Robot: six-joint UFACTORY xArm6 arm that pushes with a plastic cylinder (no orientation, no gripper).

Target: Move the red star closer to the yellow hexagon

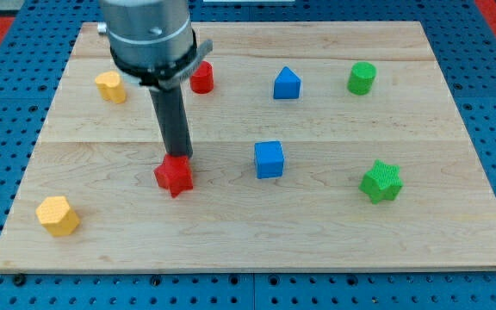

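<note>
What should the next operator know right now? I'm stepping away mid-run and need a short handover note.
My tip: at the red star's top edge, touching or nearly so, on its side towards the view's top.
Red star: left of the board's centre.
Yellow hexagon: near the board's bottom left corner, well apart from the star. A second yellow block sits at upper left; do not confuse them.
Done: tip lined up at the star.
Left: push the star down and to the view's left, towards the hexagon. The path between looks free of blocks.
</note>
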